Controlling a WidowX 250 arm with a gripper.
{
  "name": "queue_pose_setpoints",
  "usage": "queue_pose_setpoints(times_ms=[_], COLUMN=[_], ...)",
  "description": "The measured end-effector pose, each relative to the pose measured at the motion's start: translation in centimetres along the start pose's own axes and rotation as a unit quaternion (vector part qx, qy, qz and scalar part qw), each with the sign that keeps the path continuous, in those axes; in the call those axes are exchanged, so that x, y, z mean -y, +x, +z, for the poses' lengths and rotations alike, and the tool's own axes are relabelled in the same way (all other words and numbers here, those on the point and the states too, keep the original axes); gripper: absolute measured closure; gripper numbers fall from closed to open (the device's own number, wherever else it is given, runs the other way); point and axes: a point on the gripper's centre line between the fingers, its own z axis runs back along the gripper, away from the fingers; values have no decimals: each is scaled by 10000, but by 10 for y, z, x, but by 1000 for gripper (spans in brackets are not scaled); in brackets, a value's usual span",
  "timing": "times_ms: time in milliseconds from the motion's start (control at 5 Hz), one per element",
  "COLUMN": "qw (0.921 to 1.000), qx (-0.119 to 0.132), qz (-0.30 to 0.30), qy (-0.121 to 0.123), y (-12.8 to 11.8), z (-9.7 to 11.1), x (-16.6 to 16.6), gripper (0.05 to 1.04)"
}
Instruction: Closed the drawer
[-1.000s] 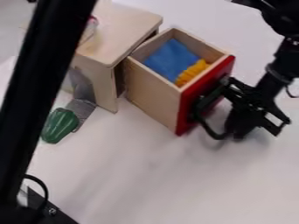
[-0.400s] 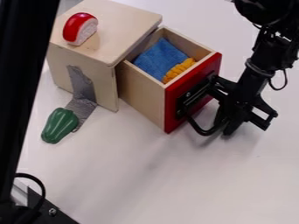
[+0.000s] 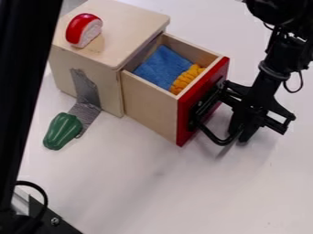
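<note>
Gripper (image 3: 227, 133) at the red front (image 3: 204, 87) of the open drawer (image 3: 148, 106), right of the wooden cabinet (image 3: 131, 23); spread or pressed together, can't tell.
Probably light, stiff wood: push mid-front, squarely, toward far left.

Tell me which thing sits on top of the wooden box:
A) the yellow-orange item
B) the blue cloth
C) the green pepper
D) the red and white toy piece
D: the red and white toy piece rests on the box's flat wooden top.
</note>
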Motion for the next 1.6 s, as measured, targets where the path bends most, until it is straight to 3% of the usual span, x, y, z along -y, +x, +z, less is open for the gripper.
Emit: queue_pose_setpoints(times_ms=[200,600,1000,1200,1400,1600], qw=[9995,9960,9966,9965,9951,9965], qx=[85,-10,-162,-92,-162,282], qz=[282,894,761,800,972,724], qy=[-106,38,265,229,-101,-295], y=[7,13,-2,-7,-18,-14], z=[0,-7,-16,-14,-8,31], x=[-11,-75,-105,-110,-114,-107], gripper=[954,954,954,926,698,383])
